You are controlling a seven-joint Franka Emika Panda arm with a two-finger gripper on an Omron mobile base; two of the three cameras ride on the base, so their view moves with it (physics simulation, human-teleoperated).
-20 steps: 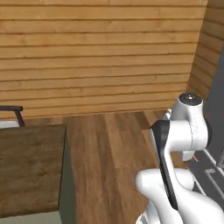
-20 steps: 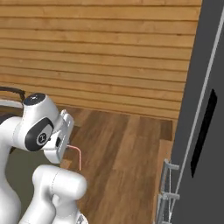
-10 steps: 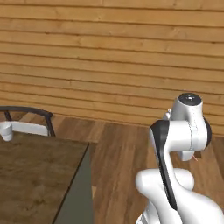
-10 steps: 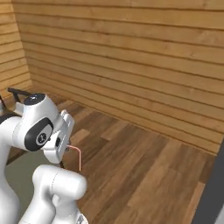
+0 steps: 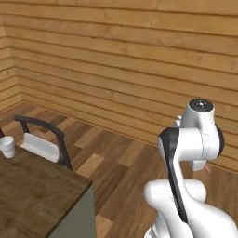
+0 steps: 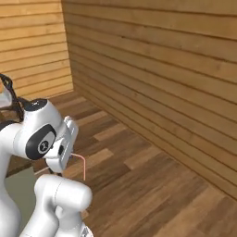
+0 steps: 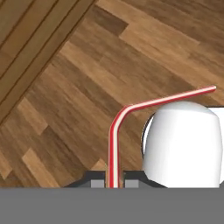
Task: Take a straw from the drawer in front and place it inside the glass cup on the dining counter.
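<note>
The straw (image 7: 114,144) stands at the bottom centre of the hand view, pinched between the tips of the gripper (image 7: 114,178). Its bent end sticks out sideways to the right. The floor (image 6: 152,185) ahead is open.
</note>
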